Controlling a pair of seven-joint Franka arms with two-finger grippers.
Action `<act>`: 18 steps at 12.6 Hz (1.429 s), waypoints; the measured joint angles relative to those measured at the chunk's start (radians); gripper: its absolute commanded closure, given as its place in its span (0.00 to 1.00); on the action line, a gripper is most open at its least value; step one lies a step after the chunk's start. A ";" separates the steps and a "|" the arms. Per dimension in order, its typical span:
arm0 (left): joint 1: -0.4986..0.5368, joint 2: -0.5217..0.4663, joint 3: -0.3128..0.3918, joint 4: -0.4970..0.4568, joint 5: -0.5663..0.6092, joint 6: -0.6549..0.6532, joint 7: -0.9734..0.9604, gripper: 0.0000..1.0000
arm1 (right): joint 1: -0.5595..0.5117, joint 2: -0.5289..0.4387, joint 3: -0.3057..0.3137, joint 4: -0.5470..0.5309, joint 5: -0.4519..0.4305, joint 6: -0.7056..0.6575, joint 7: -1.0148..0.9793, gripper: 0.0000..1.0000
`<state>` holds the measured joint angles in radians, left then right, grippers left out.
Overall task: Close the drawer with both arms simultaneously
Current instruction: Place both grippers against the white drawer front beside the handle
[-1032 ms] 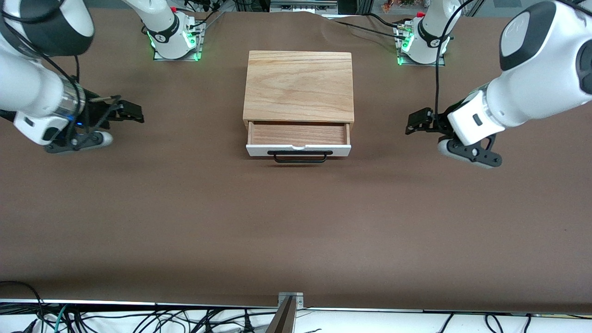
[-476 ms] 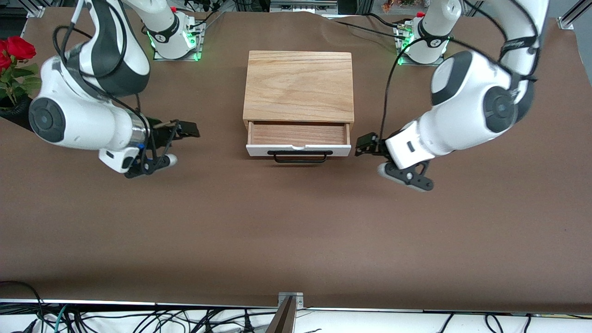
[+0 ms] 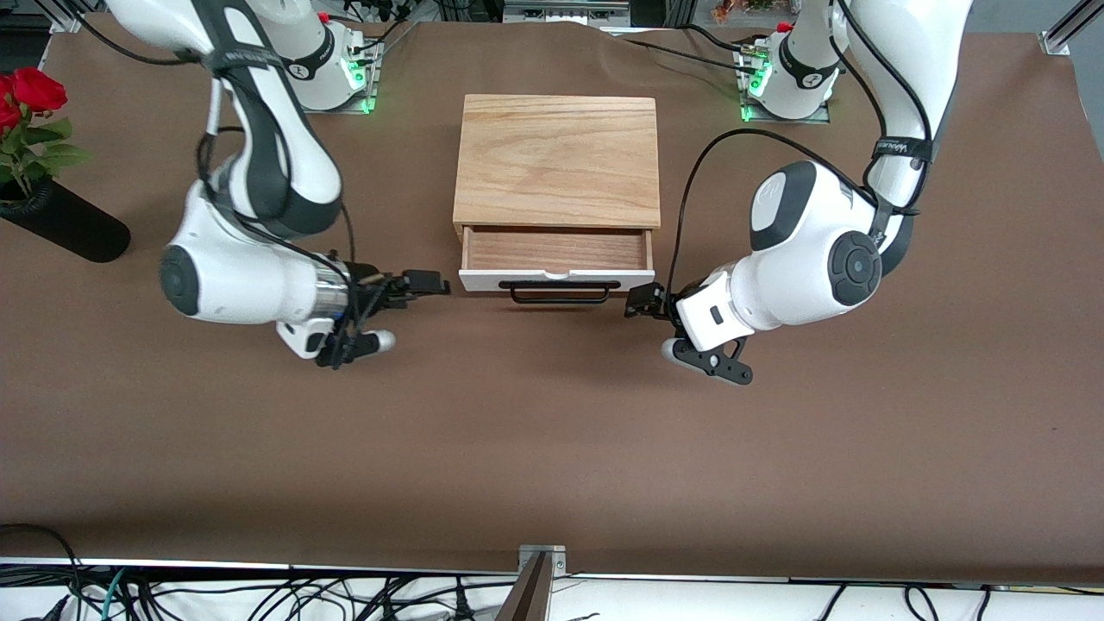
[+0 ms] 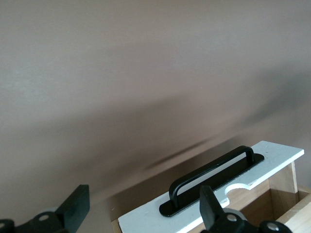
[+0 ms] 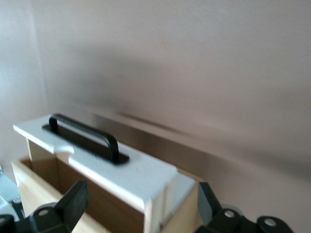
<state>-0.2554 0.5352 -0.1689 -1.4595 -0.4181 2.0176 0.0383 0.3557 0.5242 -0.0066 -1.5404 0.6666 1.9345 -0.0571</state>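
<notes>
A brown table covering [image 3: 552, 431] fills the front view, with a black vase of red roses [image 3: 34, 181] at its upper left edge. Right of that, in the left-centre of the frame, the right gripper [image 3: 429, 283] is well above the table, just beside the corner of the white front panel [image 3: 483, 279] at the right arm's end, its fingers spread apart in the right wrist view and holding nothing. In the upper middle stands the light-wood box [image 3: 556, 159], and the drawer [image 3: 556, 250] is pulled out of it toward the camera, its black bar handle [image 3: 559, 291] facing the lower frame. Right of centre, the left gripper [image 3: 640, 304] is near the panel's other corner, a little lower in the frame than the panel, fingers likewise apart and empty.

To do this step well, I judge both grippers should come round in front of the panel, one on each side of the handle, meet it together, and push evenly toward the box. Uneven pressure could skew the drawer or shove the box itself.
</notes>
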 measured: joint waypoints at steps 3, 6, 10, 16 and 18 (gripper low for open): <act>0.005 0.009 0.000 0.001 -0.034 0.000 0.068 0.00 | 0.061 0.085 0.003 0.002 0.106 0.150 -0.045 0.00; 0.003 0.040 -0.001 0.001 -0.038 0.001 0.150 0.00 | 0.083 0.123 0.003 0.004 0.177 0.176 -0.060 0.00; -0.012 0.087 -0.004 0.001 -0.053 0.003 0.235 0.00 | 0.092 0.124 0.004 -0.003 0.182 0.157 -0.060 0.00; -0.037 0.110 -0.006 0.001 -0.053 0.009 0.246 0.00 | 0.085 0.124 -0.020 -0.005 0.182 0.007 -0.103 0.00; -0.047 0.116 -0.006 0.001 -0.053 0.009 0.246 0.00 | 0.078 0.124 -0.026 -0.005 0.182 -0.012 -0.118 0.00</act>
<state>-0.3027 0.6517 -0.1750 -1.4584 -0.4711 2.0261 0.2841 0.4339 0.6481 -0.0328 -1.5455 0.8487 1.9224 -0.1750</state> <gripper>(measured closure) 0.000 0.000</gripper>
